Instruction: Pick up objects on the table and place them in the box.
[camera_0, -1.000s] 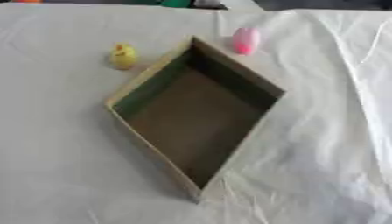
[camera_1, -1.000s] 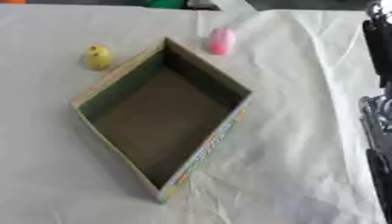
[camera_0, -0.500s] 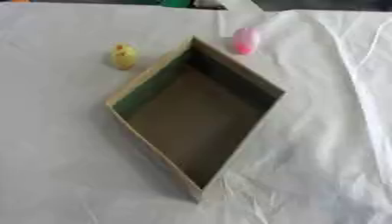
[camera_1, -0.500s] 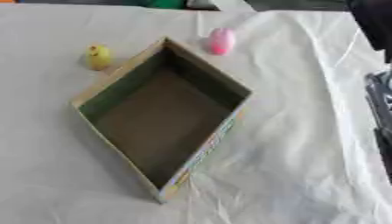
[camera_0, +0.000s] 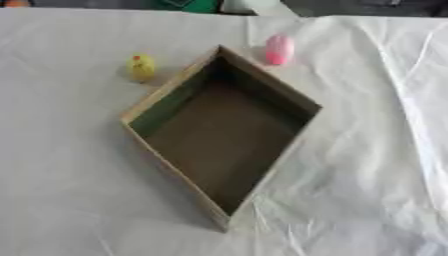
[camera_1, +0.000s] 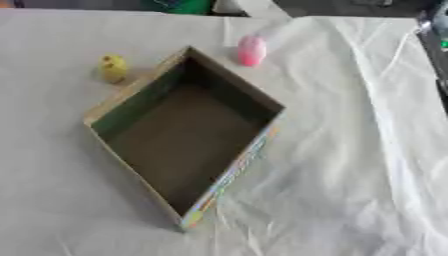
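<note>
An open brown cardboard box (camera_0: 269, 77) lies cornerwise in the middle of the table, and only its bare brown floor shows inside. A small yellow object (camera_0: 140, 67) stands on the cloth just left of the box's far corner. A pink object (camera_0: 279, 49) stands just right of that corner, close to the rim. Neither hand shows. Only a dark strip of my right arm (camera_1: 437, 45) runs along the upper right edge of the right eye view, well away from both objects.
A creased white cloth (camera_0: 367, 165) covers the whole table, with folds on the right. At the far edge sit a green thing (camera_0: 197, 5), a white thing (camera_0: 254, 6) and an orange spot (camera_0: 13, 3).
The dark arm at the right edge of the right eye view has drawn upward and outward; less of it shows now. The box and both objects have not moved.
</note>
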